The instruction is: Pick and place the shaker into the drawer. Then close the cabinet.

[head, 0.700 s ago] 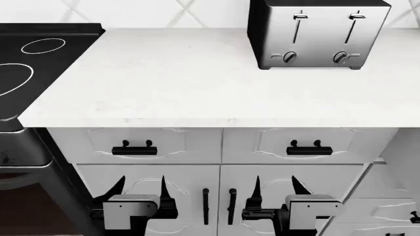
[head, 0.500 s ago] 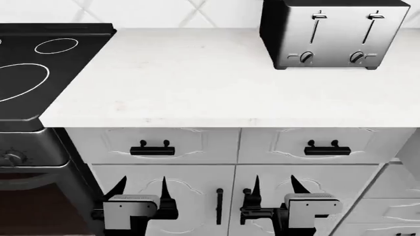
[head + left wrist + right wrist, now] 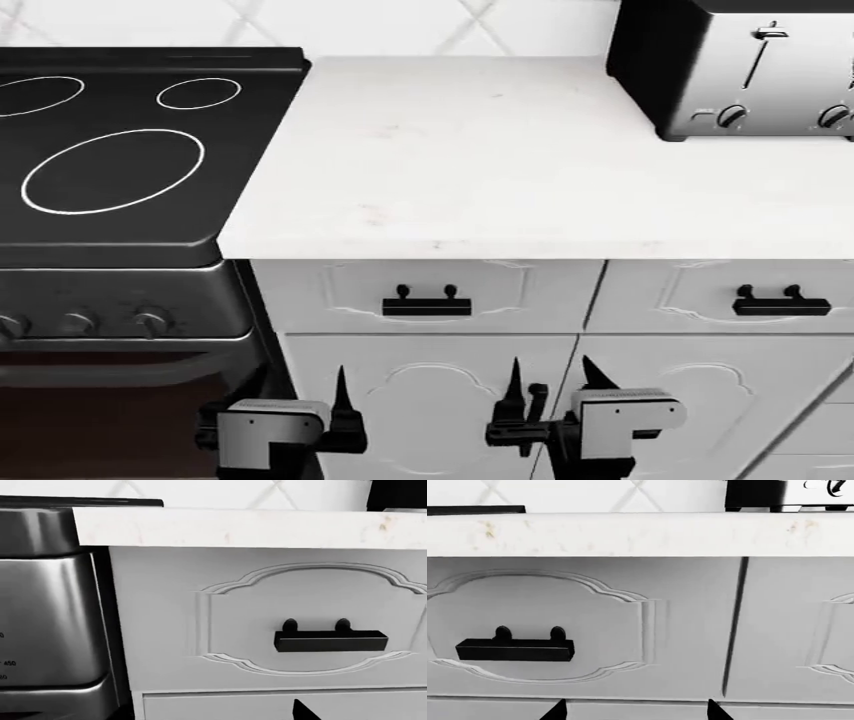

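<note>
White counter holds only the toaster at the far right; the shaker appears in no view, so which arm is nearer cannot be told. Both grippers hang low before the cabinet doors, well below the counter: left gripper and right gripper, fingers apart, holding nothing. The shaker probably lies off-frame.

Shaker out of view, white drawers in view
</note>
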Controlling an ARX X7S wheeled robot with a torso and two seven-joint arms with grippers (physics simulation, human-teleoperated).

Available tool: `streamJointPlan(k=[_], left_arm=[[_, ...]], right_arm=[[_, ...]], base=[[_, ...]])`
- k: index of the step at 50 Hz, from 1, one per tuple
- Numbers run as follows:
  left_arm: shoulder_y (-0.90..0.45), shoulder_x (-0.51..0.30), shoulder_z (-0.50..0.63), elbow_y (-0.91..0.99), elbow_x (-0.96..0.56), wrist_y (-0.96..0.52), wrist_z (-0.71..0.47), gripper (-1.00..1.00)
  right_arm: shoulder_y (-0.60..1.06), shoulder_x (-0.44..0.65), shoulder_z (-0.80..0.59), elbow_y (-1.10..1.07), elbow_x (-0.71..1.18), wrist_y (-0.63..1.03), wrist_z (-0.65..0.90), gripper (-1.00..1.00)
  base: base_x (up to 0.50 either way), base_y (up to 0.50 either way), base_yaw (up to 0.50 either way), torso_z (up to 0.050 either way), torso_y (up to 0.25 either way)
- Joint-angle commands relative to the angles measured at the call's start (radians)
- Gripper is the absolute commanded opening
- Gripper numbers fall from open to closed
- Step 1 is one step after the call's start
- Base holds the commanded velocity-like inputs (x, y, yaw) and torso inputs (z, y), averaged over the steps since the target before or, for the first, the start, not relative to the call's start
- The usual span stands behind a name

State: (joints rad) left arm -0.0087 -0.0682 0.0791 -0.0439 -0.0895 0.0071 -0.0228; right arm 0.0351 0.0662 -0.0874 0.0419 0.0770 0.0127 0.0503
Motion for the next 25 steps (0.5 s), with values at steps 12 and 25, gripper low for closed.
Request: streamJointPlan(k=[12,25], left_arm=[[-0.009,-0.029,0.037,-0.007,-0.038,-0.024,-0.018,1.00],[-0.811,0.008,-0.008,0.426,-0.203,-0.950,-0.188,1.00]], right_arm=[[0.006,0.028,-0.035,0.004,0.039,0.001,0.018,1.00],[0.919,0.148,0.047,-0.419,0.213,1.081,0.136,1.00]], base=[[0.00,0.50,0.00,0.000,0.000],[0.00,0.12,0.00,0.000,0.000]])
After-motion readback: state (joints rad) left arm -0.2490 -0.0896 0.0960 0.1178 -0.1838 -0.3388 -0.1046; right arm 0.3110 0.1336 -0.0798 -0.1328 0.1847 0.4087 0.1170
